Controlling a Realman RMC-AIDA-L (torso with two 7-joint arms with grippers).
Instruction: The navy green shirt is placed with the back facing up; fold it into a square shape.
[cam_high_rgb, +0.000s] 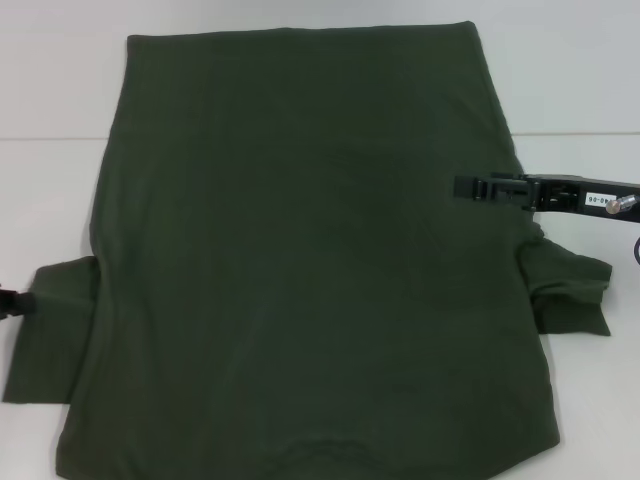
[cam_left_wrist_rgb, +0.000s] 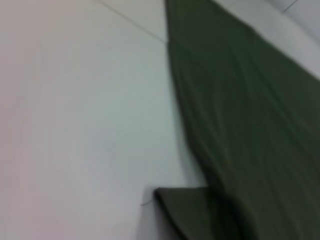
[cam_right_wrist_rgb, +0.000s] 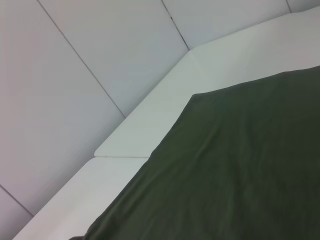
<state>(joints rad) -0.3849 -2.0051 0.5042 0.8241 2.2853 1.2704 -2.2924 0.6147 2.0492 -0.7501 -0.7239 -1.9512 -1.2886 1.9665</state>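
Observation:
The navy green shirt (cam_high_rgb: 310, 270) lies spread flat on the white table (cam_high_rgb: 580, 90), plain side up, hem at the far end and collar end toward me. Its left sleeve (cam_high_rgb: 50, 330) and right sleeve (cam_high_rgb: 570, 295) stick out sideways. My right gripper (cam_high_rgb: 462, 187) reaches in from the right, over the shirt's right edge above the right sleeve. My left gripper (cam_high_rgb: 10, 301) shows only as a dark tip at the picture's left edge, at the left sleeve. The shirt also shows in the left wrist view (cam_left_wrist_rgb: 250, 110) and the right wrist view (cam_right_wrist_rgb: 240, 170).
Bare white table surface lies on both sides of the shirt and beyond its far hem. A seam line crosses the table (cam_high_rgb: 40, 139). In the right wrist view, pale wall panels (cam_right_wrist_rgb: 75, 75) stand behind the table's edge.

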